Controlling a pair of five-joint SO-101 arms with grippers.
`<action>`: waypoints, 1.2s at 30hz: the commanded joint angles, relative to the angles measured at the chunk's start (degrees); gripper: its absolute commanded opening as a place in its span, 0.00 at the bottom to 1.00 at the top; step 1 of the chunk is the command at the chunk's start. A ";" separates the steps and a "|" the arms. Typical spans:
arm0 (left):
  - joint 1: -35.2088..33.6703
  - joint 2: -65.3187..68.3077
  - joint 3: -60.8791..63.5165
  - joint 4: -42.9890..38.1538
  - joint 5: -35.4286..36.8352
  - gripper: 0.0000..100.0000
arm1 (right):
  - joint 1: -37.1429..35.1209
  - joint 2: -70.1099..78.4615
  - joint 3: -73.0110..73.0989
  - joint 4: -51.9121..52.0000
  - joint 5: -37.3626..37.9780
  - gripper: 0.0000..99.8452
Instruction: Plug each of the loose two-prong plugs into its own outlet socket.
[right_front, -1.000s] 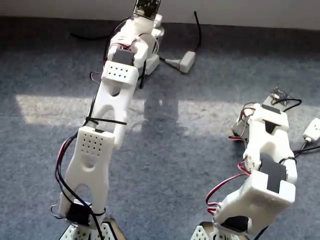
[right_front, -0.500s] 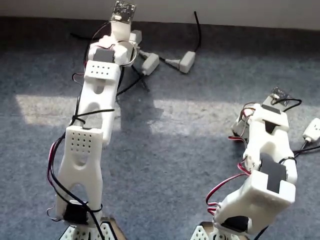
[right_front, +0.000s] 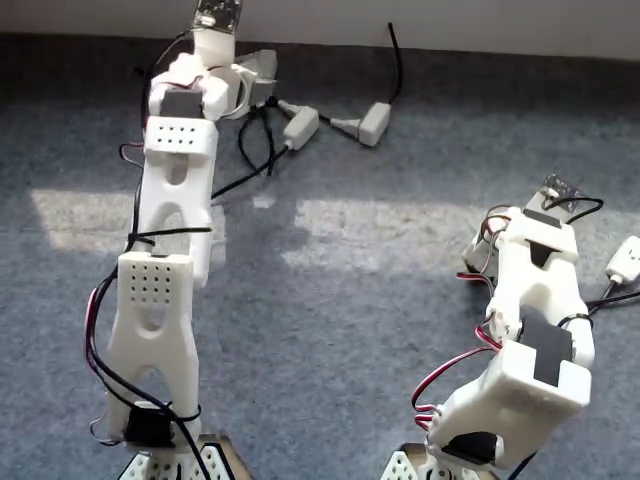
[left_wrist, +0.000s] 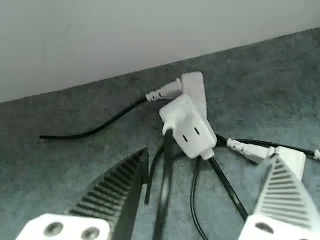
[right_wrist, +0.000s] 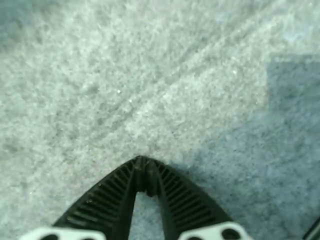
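Left arm (right_front: 165, 250) has swung sideways along the far wall (right_front: 450, 20) over the last second. That uncovered a white plug (right_front: 300, 125) it was sitting over, and some black cable (right_front: 255, 140) now lies in loops next to it. Right arm (right_front: 535, 300) hasn't budged.

So, left tool (left_wrist: 210, 155): spread wide, holding nothing, with one strand of that cable running up between its jaws. Just past the tips sits the white outlet socket (left_wrist: 192, 132), its two slots facing the camera and both empty. Right behind it, touching or near enough, is another plug body (left_wrist: 192, 85) with its cord trailing off along the wall. Right tool (right_wrist: 146, 167) is pinched closed on nothing, pointed at bare grey worktop (right_wrist: 150, 75).

Progress-wise I'd say partly done. A plug already sits in the near socket, beside the empty slots, so not every plug is left to do.

Left wrist cam is what gives you the socket face. From above they're just white blobs, and I can't tell plug from socket there. Overhead does show a second piece (right_front: 375, 122) near the first, plus one more white connector (right_front: 625, 262) well off beside the right arm.
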 joint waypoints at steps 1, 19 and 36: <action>-2.33 -1.71 -12.70 11.34 -0.26 0.35 | 0.31 0.31 -1.54 -1.63 -0.88 0.01; -1.98 -8.40 -14.02 48.62 0.18 0.35 | 13.58 -4.00 -15.78 7.52 0.18 0.16; 9.80 -18.24 8.22 48.26 13.89 0.35 | 27.47 31.16 -62.02 4.53 9.23 0.19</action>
